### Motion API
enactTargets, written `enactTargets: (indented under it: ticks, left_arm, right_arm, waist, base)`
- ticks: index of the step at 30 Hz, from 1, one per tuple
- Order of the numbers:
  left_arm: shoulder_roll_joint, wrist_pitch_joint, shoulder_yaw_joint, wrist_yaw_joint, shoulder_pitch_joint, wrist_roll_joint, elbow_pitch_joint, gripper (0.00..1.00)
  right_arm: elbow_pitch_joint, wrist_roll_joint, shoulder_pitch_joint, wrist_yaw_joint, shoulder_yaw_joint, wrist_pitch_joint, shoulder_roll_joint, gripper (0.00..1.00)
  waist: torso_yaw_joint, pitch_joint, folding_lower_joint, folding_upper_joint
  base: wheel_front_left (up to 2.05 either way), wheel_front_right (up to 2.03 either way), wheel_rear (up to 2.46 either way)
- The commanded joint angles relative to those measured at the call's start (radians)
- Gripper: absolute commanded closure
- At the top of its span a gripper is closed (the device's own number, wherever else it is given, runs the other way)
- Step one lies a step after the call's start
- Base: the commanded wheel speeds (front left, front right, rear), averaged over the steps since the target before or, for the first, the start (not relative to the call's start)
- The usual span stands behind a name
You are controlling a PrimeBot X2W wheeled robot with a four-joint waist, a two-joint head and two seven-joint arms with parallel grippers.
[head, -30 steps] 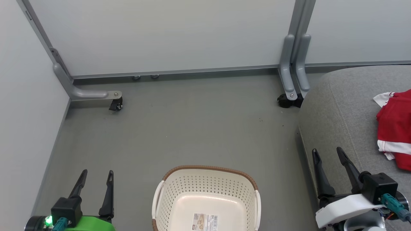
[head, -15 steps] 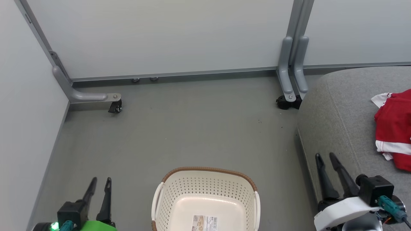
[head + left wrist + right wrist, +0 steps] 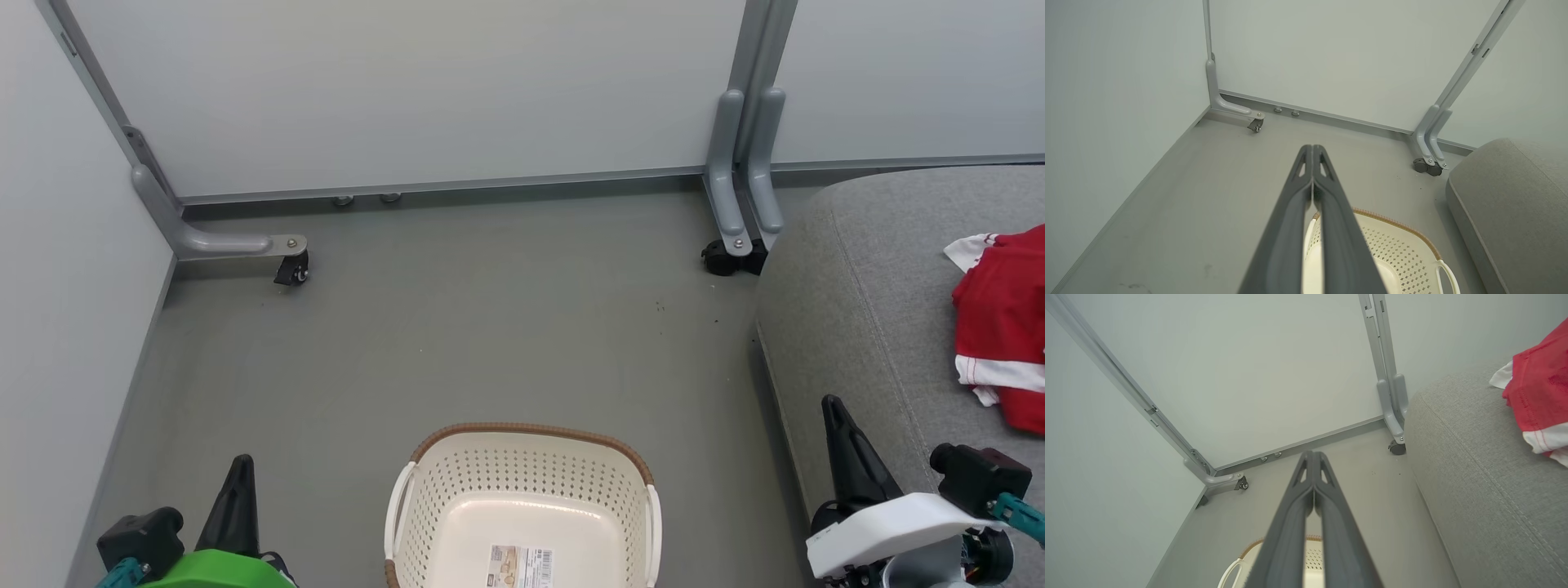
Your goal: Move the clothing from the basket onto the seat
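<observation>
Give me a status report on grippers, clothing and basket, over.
Left gripper shut, holding nothing; right gripper same. Clothing lies on the seat; basket visible part holds none. Nothing seen in the way.

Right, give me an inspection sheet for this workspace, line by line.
Surface: grey floor, a few dark specks.
Job's things: basket empty but for a label; red clothing lies on the seat, partly out of frame.
Clutter: nothing seen.
Grippers: left pincer shut, right pincer shut, both holding nothing.
Cables: teal plug at the right wrist.
Surroundings: pale partition panels, grey feet, black caster.
</observation>
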Motion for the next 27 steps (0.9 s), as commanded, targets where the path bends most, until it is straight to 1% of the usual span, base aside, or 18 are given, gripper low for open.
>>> enactTargets:
  ticks: [1, 15, 27]
  left_arm:
    - [0.004, 0.009, 0.012, -0.007, -0.030, -0.046, -0.019, 1.00]
    - [-0.016, 0.065, 0.040, -0.012, -0.050, -0.269, -0.036, 1.00]
    - [-0.030, 0.108, 0.062, -0.017, -0.066, -0.432, -0.046, 1.00]
  right_arm:
    - [-0.006, 0.050, -0.031, 0.000, -0.003, 0.005, -0.010, 1.00]
    - [0.032, 0.286, -0.066, 0.000, -0.009, 0.031, -0.019, 1.00]
    - [0.060, 0.456, -0.092, 0.000, -0.016, 0.052, -0.023, 1.00]
  waist:
    - [0.000, 0.001, 0.0001, 0.0000]
    - [-0.001, 0.006, 0.0001, 0.0000]
    - [-0.002, 0.011, 0.0001, 0.0000]
  base:
    - [0.00, 0.00, 0.00]
    - [0.00, 0.00, 0.00]
    - [0.00, 0.00, 0.00]
